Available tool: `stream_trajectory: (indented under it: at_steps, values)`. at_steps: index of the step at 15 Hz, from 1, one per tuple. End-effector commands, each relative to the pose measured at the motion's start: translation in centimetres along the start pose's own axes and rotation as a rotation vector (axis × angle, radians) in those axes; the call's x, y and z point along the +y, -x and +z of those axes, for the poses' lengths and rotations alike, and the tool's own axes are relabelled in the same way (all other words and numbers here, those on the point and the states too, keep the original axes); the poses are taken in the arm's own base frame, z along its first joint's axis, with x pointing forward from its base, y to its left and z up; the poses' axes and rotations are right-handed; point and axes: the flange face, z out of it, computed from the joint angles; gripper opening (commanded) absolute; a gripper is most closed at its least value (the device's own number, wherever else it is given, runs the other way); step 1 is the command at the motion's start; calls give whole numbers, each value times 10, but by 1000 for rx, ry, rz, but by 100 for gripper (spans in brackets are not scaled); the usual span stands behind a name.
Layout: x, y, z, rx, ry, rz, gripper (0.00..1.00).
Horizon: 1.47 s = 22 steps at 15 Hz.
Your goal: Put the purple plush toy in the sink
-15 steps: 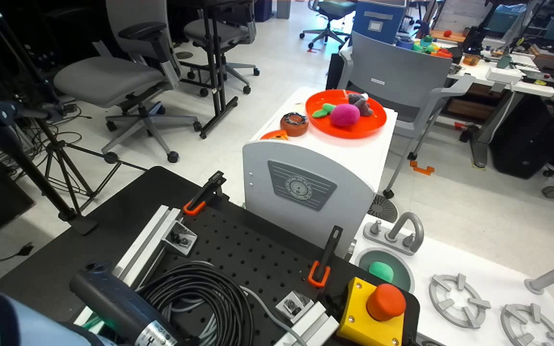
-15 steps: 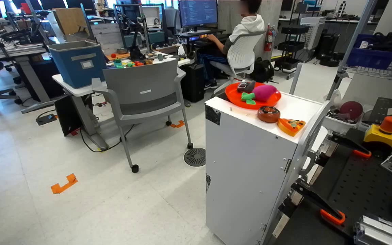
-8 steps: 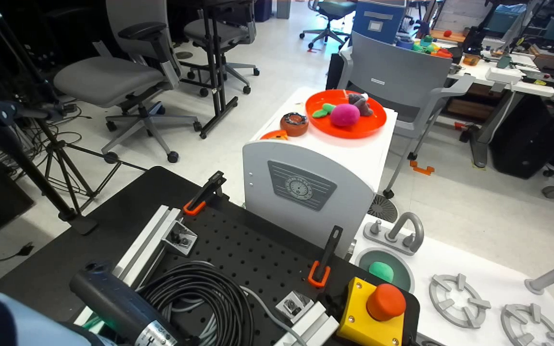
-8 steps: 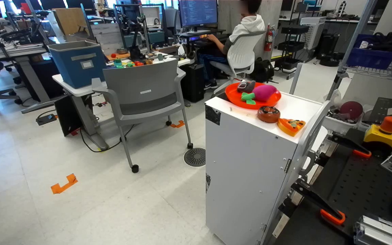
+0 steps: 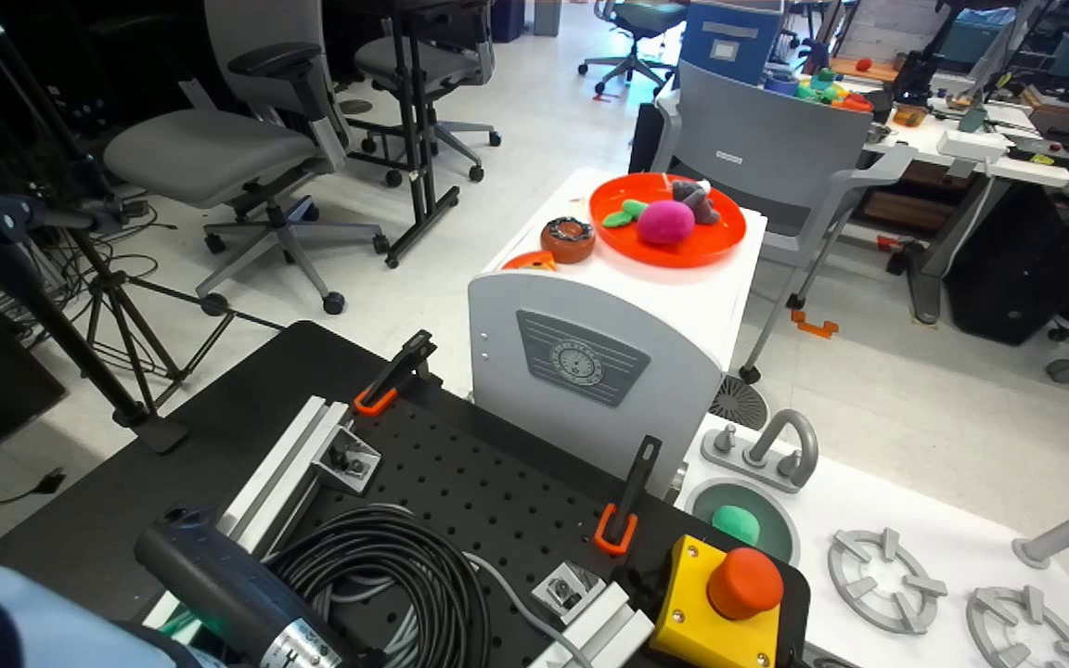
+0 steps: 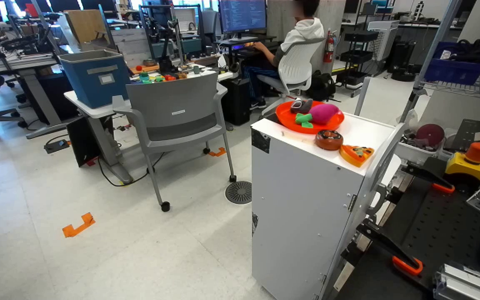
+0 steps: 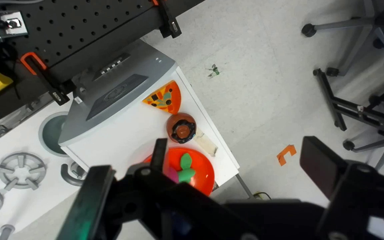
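- slightly shifted: the pale blue, dark-banded shape (image 5: 61, 626) at an exterior view's lower corner.
- bare strip of flat white cabinet top (image 5: 664, 288) between the curved grey panel (image 5: 497, 399) and the glossy red-orange round plate (image 5: 727, 227), set near the top's edge.
- purple-magenta, rounded plush toy (image 5: 665, 222) with green leaves lies on that plate, well apart from the round grey-green sink (image 5: 779, 536).
- gripper (image 7: 235, 153) released, jaws spread wide.

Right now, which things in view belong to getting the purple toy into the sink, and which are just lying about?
For the job:
purple toy, on the plate
sink, where the toy should go

Just lying about:
plate itself
pizza slice
donut
grey item, also on the plate
green lump, in the sink
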Motion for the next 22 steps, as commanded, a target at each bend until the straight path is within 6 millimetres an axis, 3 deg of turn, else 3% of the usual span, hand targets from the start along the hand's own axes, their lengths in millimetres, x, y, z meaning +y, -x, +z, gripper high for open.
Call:
stream_trajectory:
  at_steps: [1, 10, 22]
  values:
    - [6, -7, -1, 51, 29, 104, 100]
    - [7, -19, 7, 86, 174, 227, 100]
    - [-25, -19, 22, -188, 45, -291, 100]
